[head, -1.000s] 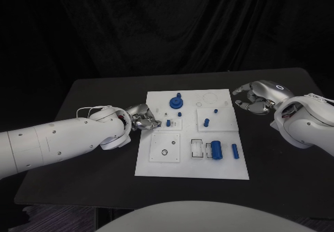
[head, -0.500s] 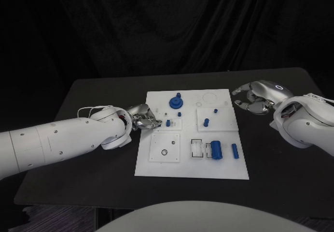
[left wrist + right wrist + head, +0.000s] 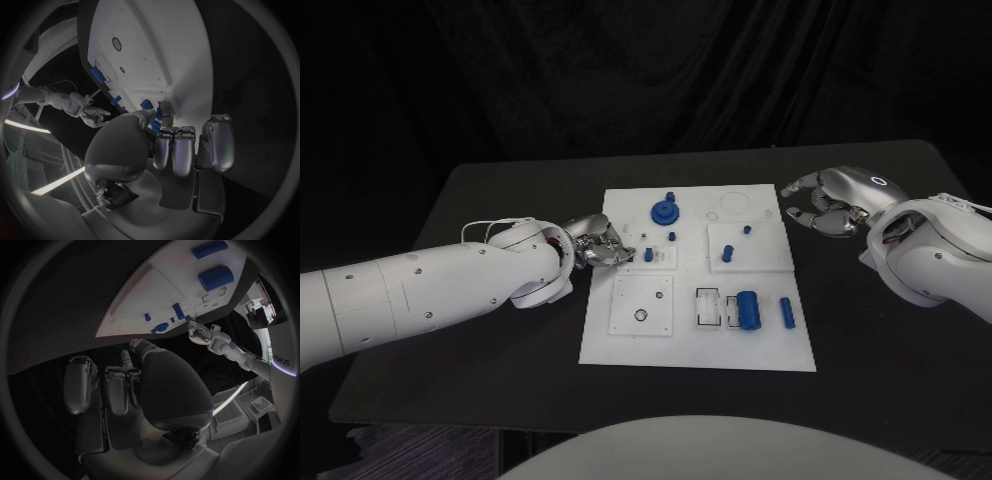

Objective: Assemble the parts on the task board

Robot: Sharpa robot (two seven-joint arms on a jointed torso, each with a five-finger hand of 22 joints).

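The white task board (image 3: 625, 340) lies mid-table. At its left edge my left hand (image 3: 596, 245) has its fingers curled. In the left wrist view its thumb and a fingertip (image 3: 165, 108) pinch a small blue peg (image 3: 146, 104), which stands on a small square plate (image 3: 651, 254). My right hand (image 3: 826, 205) hovers just off the board's far right corner, fingers curled in with nothing in them (image 3: 144, 375). On the board are a blue gear (image 3: 665, 211), a fat blue cylinder (image 3: 747, 310) and a slim blue bar (image 3: 788, 312).
More small blue pegs (image 3: 728, 254) stand on the square plate right of centre. A plate with a ring hole (image 3: 639, 315) lies at the board's near left. Black table (image 3: 473, 330) surrounds the board on all sides.
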